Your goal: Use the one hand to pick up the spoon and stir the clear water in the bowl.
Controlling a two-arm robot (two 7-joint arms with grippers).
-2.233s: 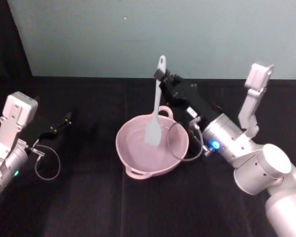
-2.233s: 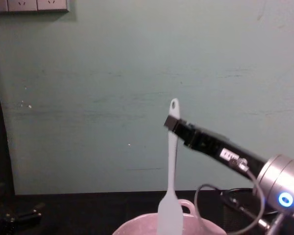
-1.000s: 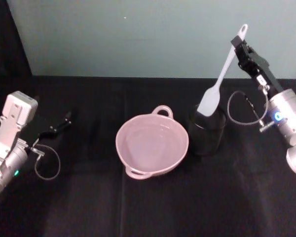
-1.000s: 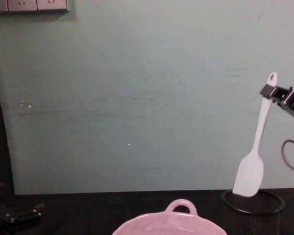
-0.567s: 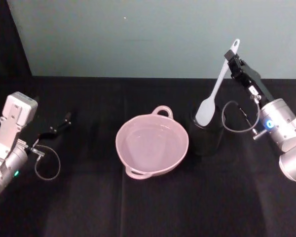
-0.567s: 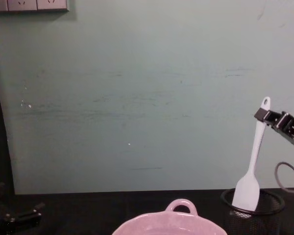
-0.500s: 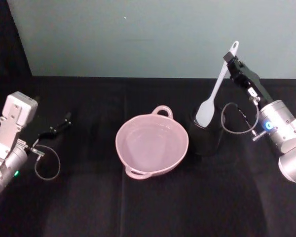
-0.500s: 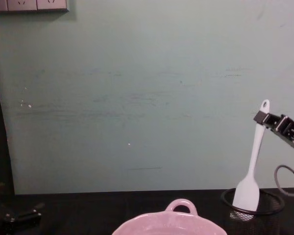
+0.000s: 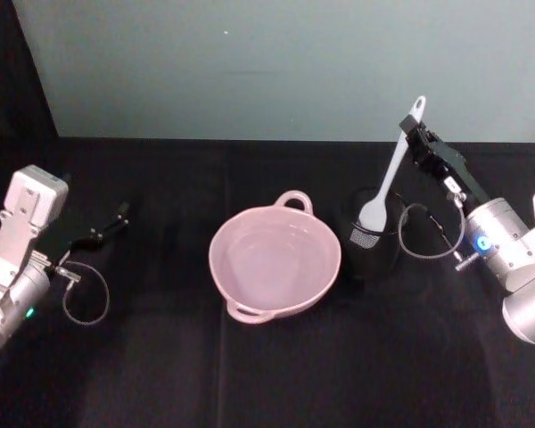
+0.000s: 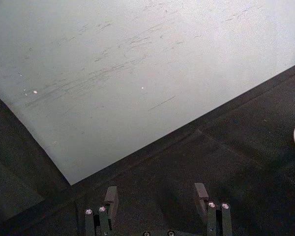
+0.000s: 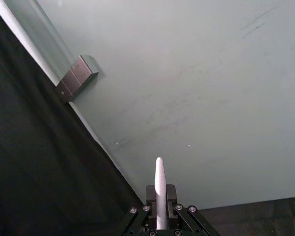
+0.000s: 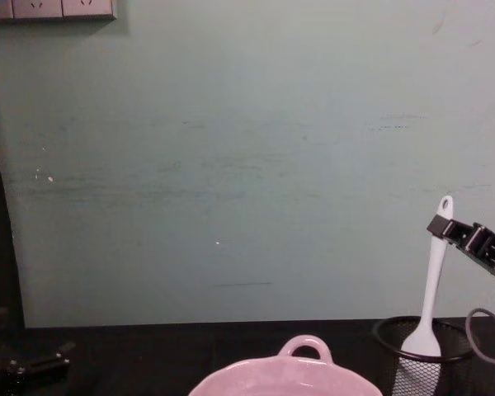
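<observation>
Head view puts the right gripper (image 9: pixel 416 134), a black claw on a silver cylindrical wrist with a blue light, up behind the table's right side, clamped on the upper handle of the white spatula-like spoon (image 9: pixel 385 183) just under its oval hole. The right wrist view confirms it: the slim handle tip (image 11: pixel 160 184) stands squeezed between the two black fingers.

Two seconds back the blade hung in the bowl; since then the arm has carried it rightward and lowered it, so the flat blade now sits inside the black wire-mesh cylindrical cup (image 9: pixel 372 247), seen through the mesh in the chest view (image 12: pixel 423 337). I judge the stirring finished and the spoon being stowed; only lowering it deeper and letting go seem left.

Just left of the cup, the pale pink glossy bowl (image 9: pixel 324 278) with loop handles stands on the black cloth-covered table (image 9: pixel 250 374), clear water in it barely visible.

Far left, the left gripper (image 10: pixel 157 199) is parked low, fingers spread apart on nothing.
</observation>
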